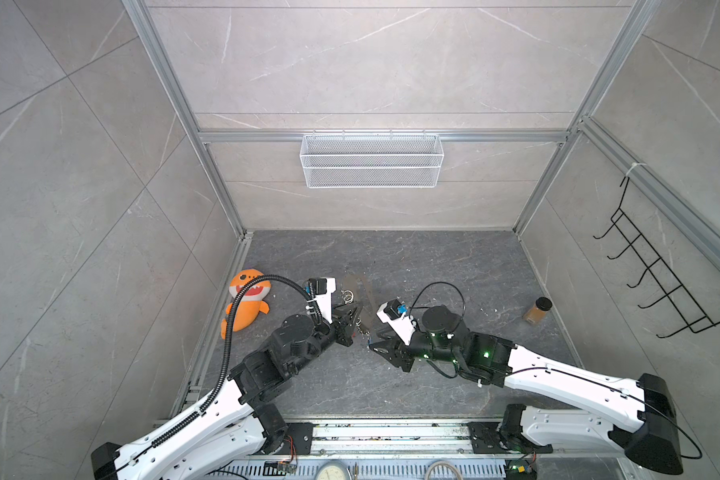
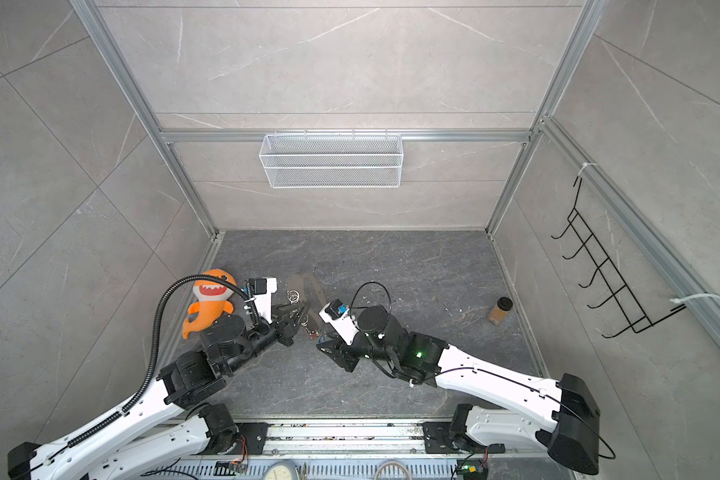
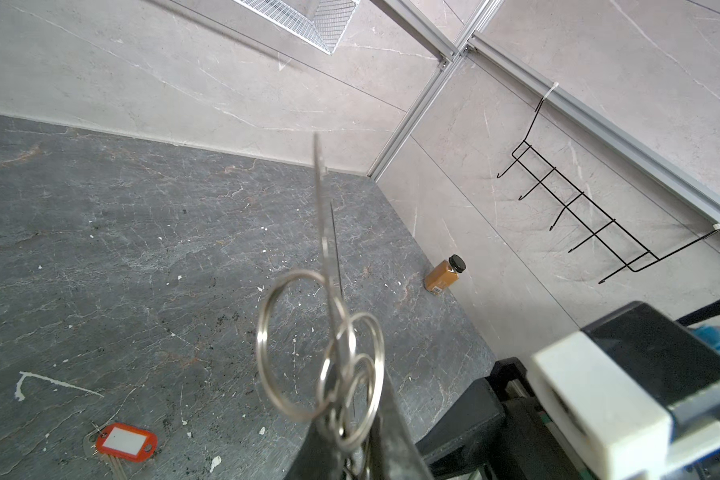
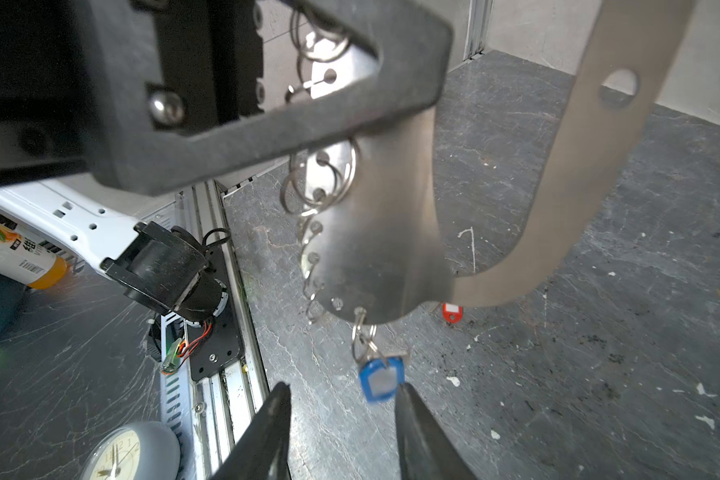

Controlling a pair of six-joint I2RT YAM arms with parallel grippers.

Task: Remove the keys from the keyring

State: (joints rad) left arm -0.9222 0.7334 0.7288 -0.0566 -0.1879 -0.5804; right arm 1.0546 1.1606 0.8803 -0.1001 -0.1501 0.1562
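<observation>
Keyring: held above the near middle of the table, pinched in the left gripper
Blue-tagged key: hangs from its lowest ring, between the right gripper's spread jaws
Red-tagged key: loose on the table

Colour survey, keys and surroundings.
The blue tag is showing a greyish window, the red tag is bearing a white label, the keyring is reading silvery, the tabletop dark grey with pale veining, the plush toy orange.
</observation>
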